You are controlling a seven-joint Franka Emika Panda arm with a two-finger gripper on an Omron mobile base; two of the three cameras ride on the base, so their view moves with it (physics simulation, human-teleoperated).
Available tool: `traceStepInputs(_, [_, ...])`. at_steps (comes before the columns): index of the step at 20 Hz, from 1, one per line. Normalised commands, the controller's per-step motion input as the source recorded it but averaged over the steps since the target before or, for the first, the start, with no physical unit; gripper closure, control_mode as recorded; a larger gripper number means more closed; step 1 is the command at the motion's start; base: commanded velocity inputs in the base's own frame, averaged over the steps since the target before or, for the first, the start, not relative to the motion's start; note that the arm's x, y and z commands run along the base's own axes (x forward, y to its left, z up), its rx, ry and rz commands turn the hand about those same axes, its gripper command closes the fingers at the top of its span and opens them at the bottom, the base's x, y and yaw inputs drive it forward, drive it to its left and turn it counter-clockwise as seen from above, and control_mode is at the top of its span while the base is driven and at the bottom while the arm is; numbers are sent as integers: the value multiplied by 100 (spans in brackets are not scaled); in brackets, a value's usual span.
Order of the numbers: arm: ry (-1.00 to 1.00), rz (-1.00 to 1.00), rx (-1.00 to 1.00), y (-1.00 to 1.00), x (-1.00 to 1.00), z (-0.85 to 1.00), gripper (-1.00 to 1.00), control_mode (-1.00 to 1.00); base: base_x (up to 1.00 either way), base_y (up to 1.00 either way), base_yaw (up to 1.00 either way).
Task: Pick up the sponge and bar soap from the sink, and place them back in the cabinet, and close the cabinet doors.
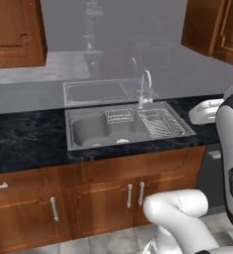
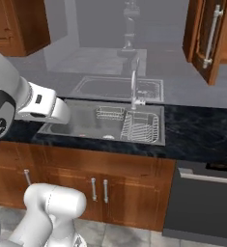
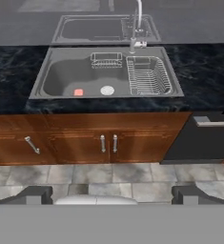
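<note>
**Claw spread, well back from the sink**

Claw (image 3: 111,193) spread wide, pinching nothing, its two dark fingertips (image 3: 33,194) far apart at the bottom of the hand view; held well apart from the sink (image 3: 44,76), with tiled floor (image 3: 92,174) and a row of lower cabinet fronts (image 3: 70,138) straight ahead between the two.

Bar soap (image 3: 78,92) lying flat on the basin floor, ahead of the claw and a little left of its centre line; just beside the round white drain (image 3: 107,90), which sits right of the soap. Sponge not made out for certain in any view.

Further ahead, past the soap: small wire rack (image 3: 106,59) against the back wall of the basin; ribbed wire drainer (image 3: 148,76) filling the right part of the sink; faucet (image 3: 137,26) rising behind the divide between basin and drainer, above the soap's far right.

Dark marbled tabletop (image 3: 13,71) running around the sink on both sides; hazy mirror image of the sink on the grey wall behind. Dark appliance front with a horizontal silver handle (image 3: 213,123) low to the claw's right.

Cabinet door (image 2: 209,38) up and to the right of the sink, swung open, its long vertical silver handle (image 2: 211,36) facing outward; another wooden door (image 1: 14,32) high on the left.
</note>
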Motion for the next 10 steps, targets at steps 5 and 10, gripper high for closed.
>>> traceStepInputs(5, [0,0,0,0,0,0,-100,100,14,52,0])
traceStepInputs(10, [0,0,0,0,0,0,-100,100,20,44,0])
